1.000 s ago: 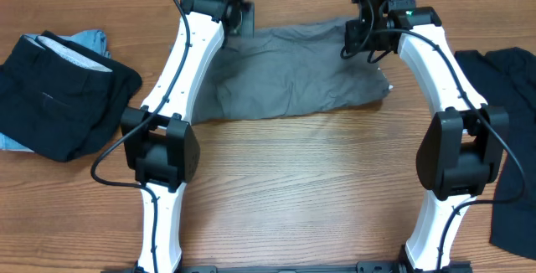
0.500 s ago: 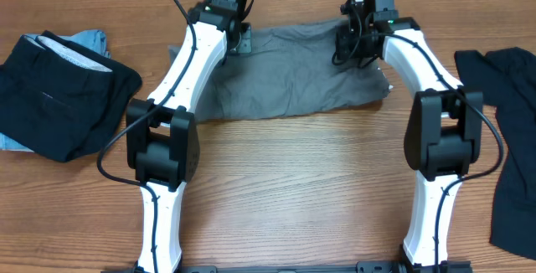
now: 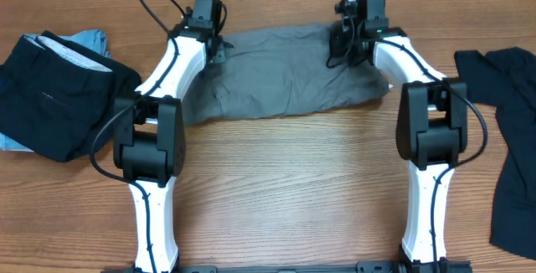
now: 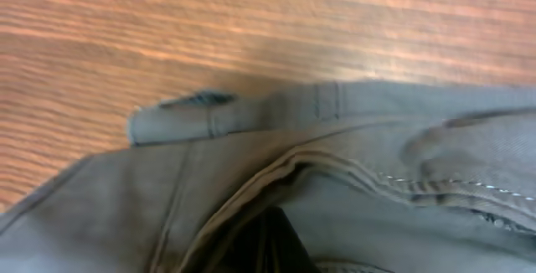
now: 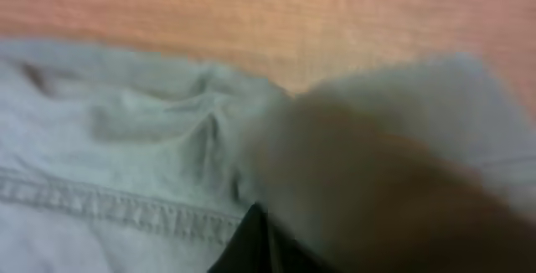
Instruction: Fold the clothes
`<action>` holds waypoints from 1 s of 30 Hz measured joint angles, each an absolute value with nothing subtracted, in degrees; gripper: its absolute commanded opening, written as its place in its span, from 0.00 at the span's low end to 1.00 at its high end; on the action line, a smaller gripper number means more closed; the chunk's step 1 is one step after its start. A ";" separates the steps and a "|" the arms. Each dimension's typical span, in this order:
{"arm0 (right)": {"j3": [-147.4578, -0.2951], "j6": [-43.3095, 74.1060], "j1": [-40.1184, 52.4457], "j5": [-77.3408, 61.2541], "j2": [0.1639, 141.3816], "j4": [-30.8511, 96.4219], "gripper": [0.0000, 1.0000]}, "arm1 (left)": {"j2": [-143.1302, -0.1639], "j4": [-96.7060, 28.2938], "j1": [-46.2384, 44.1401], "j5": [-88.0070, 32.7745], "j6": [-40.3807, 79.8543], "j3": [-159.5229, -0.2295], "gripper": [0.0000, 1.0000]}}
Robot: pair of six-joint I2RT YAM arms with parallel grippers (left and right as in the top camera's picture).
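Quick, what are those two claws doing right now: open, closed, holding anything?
Left gripper: closed on the far edge of the grey garment.
Right gripper: closed on the same garment's far edge.

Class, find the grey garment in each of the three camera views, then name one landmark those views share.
Overhead: the grey garment lies spread across the upper middle of the picture.
Left wrist: the grey garment fills the lower half, seams showing.
Right wrist: the grey garment covers the lower two-thirds, stitched hem at lower left.
Shared landmark: the wooden table beyond its edge.
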State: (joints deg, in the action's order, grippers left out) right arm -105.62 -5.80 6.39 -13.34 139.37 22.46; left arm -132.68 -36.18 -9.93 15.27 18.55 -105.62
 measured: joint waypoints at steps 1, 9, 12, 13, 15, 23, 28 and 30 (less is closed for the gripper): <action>-105.86 -5.80 6.37 -13.37 139.70 22.46 0.04 | -132.68 -35.40 -9.67 15.22 18.52 -105.60 0.07; -106.54 -6.07 6.42 -14.11 139.83 23.20 0.26 | -132.88 -39.64 -9.21 13.78 12.91 -113.32 0.16; -106.43 -5.76 6.90 -13.74 138.87 24.18 0.32 | -132.73 -49.25 -9.28 12.47 13.15 -124.88 0.21; -106.32 -5.08 6.90 -13.50 137.99 25.17 0.32 | -132.42 -51.48 -9.39 12.19 13.34 -127.68 0.23; -106.04 -4.21 6.79 -13.26 135.55 27.31 0.33 | -131.76 -54.70 -9.67 11.92 13.74 -129.86 0.24; -106.19 -1.69 6.79 -13.54 122.85 38.85 0.44 | -131.46 -52.56 -10.09 11.07 17.91 -122.48 0.24; -106.04 -1.52 6.79 -13.74 123.28 43.72 0.49 | -131.46 -42.63 -10.02 10.48 18.31 -110.50 0.24; -106.04 -1.50 6.79 -13.74 123.28 44.34 0.50 | -131.46 -37.34 -9.76 10.41 18.44 -104.81 0.27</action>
